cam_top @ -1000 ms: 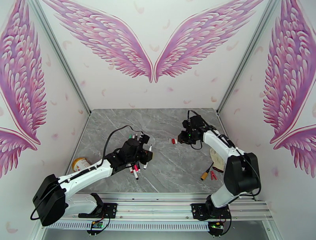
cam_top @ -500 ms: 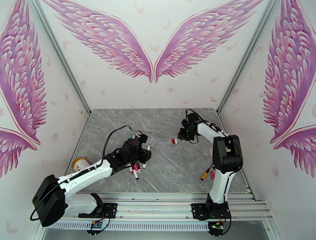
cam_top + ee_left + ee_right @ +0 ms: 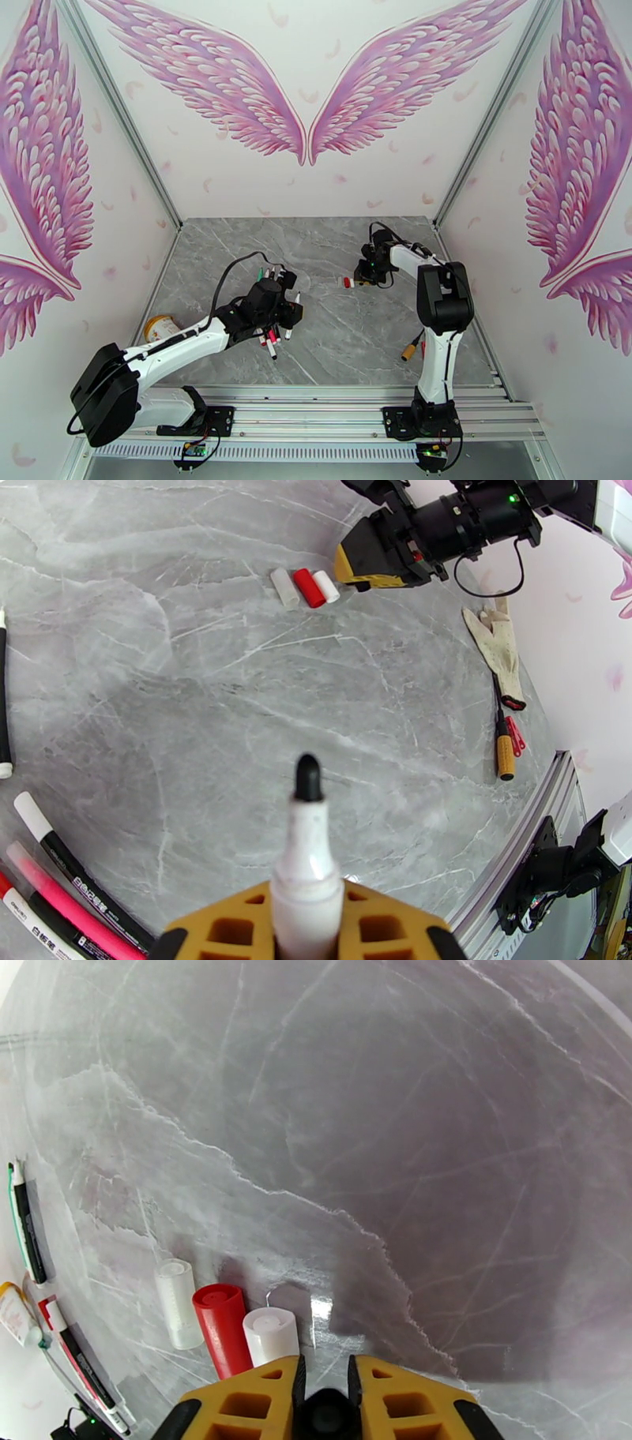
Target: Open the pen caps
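Right arm: the upper links have swung inward from the table's right side and now stand folded upright over the base. The right gripper (image 3: 363, 276) has stayed at the far centre-right of the grey marble table top (image 3: 340, 339). Left arm has barely shifted.

Left gripper (image 3: 306, 910): yellow fingers clamped on a white-barrelled marker pen with a bare black tip (image 3: 306, 835), uncapped and pointing away from the wrist camera. From above, this pen (image 3: 296, 299) reads as a small white sliver over the table's left half.

Right gripper (image 3: 325, 1374): jaws a narrow slit apart, with a black rounded piece (image 3: 325, 1416) sitting in the gap. Cannot tell whether the pads press it. From above, the wrist body masks the jaws.

Three short cylindrical plastic caps (image 3: 221, 1325), translucent, red and white, lie in a tight row just ahead of the right fingertips. The left wrist camera places the same row (image 3: 309, 587) beside that gripper (image 3: 367, 555).

Loose marker pens (image 3: 63, 867), white-black and pink, lie at the lower left of the left wrist view. From above, they (image 3: 270, 341) lie under the left gripper (image 3: 283, 309).
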